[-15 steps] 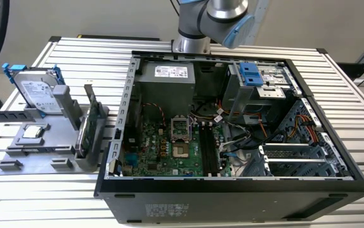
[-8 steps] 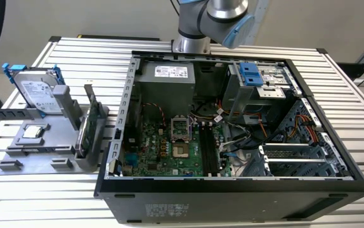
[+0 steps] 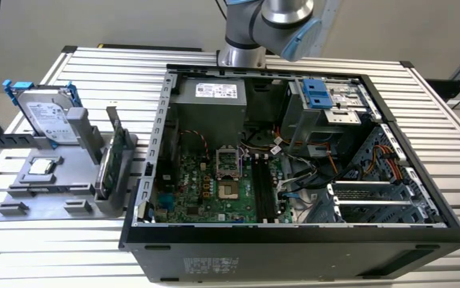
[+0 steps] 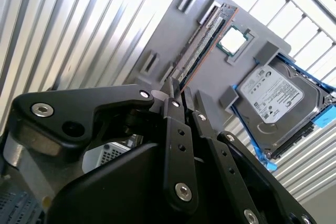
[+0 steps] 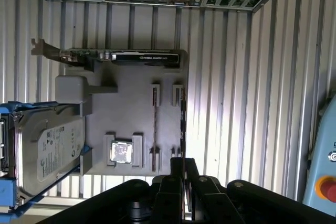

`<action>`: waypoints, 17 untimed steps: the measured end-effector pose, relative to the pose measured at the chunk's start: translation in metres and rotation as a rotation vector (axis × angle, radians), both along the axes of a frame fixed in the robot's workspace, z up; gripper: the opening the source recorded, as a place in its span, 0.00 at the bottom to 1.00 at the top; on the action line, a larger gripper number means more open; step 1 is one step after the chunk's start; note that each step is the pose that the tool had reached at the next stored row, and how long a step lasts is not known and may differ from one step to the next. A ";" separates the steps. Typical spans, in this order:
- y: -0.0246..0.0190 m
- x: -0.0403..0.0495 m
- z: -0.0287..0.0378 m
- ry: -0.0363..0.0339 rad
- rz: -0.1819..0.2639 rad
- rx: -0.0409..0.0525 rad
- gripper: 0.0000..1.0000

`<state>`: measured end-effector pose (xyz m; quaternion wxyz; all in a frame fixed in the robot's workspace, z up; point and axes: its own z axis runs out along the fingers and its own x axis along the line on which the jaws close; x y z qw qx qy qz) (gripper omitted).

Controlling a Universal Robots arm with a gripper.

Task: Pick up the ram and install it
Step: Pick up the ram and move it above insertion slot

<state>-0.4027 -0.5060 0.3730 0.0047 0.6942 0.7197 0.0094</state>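
The ram (image 5: 155, 129) is a thin stick held in my gripper's fingers, above the grey holder tray (image 5: 131, 103). In the second wrist view the ram (image 4: 202, 40) shows a row of dark chips and a brownish edge. My gripper (image 4: 184, 94) hangs well above the tray, open by a narrow gap, with the ram between its black fingers (image 4: 173, 108). In the first wrist view the gripper (image 5: 184, 163) sits over the tray's edge. The arm (image 3: 270, 18) rises behind the computer case.
An open computer case (image 3: 294, 234) lies at the exterior view's right, with long black memory slots (image 3: 263, 192) on its motherboard. The tray (image 3: 45, 198) at that view's left also carries a hard drive (image 3: 50, 114), a processor chip (image 3: 43, 167) and an upright green card (image 3: 116, 159).
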 end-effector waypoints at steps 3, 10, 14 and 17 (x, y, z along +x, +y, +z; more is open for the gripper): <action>0.0000 0.0000 0.0023 0.0000 0.000 0.0001 0.00; 0.0000 0.0000 0.0074 0.0000 0.000 0.0000 0.00; 0.0000 0.0000 0.0102 -0.0001 0.000 0.0000 0.00; 0.0000 0.0000 0.0107 -0.0002 0.000 0.0002 0.00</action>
